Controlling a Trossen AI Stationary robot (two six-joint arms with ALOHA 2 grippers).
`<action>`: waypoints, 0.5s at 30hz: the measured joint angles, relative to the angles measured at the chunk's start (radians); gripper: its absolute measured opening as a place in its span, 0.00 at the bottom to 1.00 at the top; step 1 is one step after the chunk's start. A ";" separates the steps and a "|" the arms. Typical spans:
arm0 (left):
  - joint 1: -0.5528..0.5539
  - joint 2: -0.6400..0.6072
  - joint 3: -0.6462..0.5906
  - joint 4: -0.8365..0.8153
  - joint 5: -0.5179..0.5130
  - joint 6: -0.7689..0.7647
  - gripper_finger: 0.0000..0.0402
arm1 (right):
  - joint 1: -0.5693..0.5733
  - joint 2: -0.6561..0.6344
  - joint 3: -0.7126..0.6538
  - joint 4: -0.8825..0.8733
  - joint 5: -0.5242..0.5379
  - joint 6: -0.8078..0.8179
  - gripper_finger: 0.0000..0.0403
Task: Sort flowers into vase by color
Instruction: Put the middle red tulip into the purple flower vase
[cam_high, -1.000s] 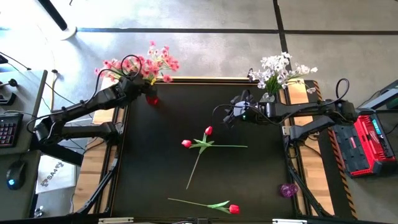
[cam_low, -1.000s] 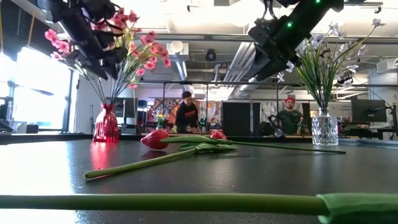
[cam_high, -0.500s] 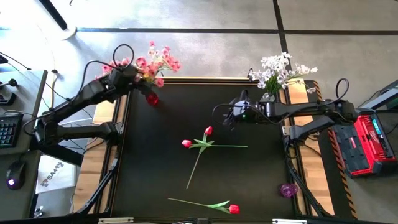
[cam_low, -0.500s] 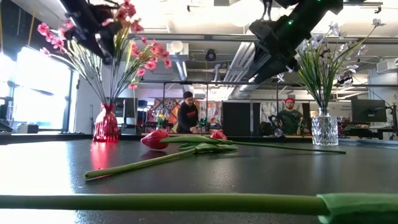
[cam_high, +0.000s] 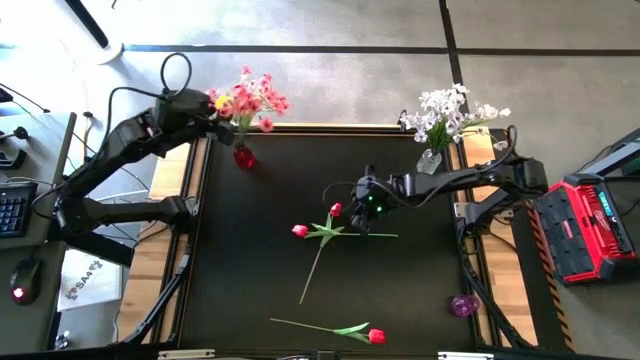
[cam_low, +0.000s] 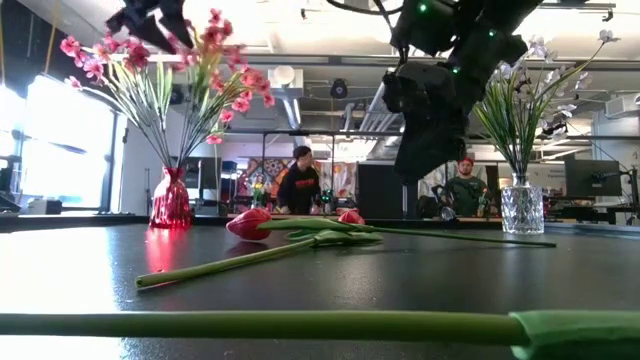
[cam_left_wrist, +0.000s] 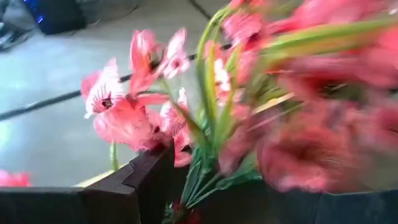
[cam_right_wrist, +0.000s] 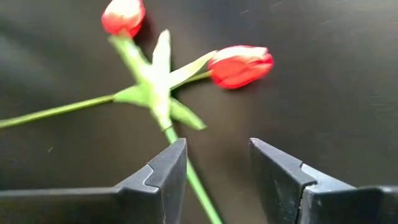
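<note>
Two red tulips (cam_high: 325, 231) lie crossed on the black table, their heads (cam_right_wrist: 239, 64) and stems flat on it. A third tulip (cam_high: 340, 328) lies near the front edge. My right gripper (cam_right_wrist: 214, 168) hovers open above the crossed pair, one green stem (cam_right_wrist: 194, 182) showing in the gap between its fingers. Pink flowers (cam_high: 255, 98) stand in a red vase (cam_high: 243, 157) at the far left corner. My left gripper (cam_high: 212, 103) hangs open above and beside their blossoms (cam_left_wrist: 124, 112). White flowers (cam_high: 450, 110) stand in a clear vase (cam_low: 522, 208) at the far right.
A small purple thing (cam_high: 463, 305) sits at the table's right edge near the front. A red case (cam_high: 592, 232) stands off the table to the right. People (cam_low: 300, 185) sit in the room beyond the far edge.
My left gripper has risen up out of the pink flowers and drawn back toward the table's left; the sprays now stand free in the red vase. My right gripper has tipped downward and come down toward the near left, over the crossed tulips.
</note>
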 joint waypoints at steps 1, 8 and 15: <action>-0.006 0.000 0.017 -0.011 0.003 0.020 0.54 | 0.009 0.010 0.000 0.008 -0.008 -0.013 0.40; -0.037 -0.001 0.115 -0.136 0.003 0.019 0.54 | 0.069 0.117 0.000 0.108 -0.010 -0.105 0.40; -0.102 -0.002 0.175 -0.168 -0.001 0.039 0.54 | 0.096 0.201 0.000 0.235 0.032 -0.225 0.36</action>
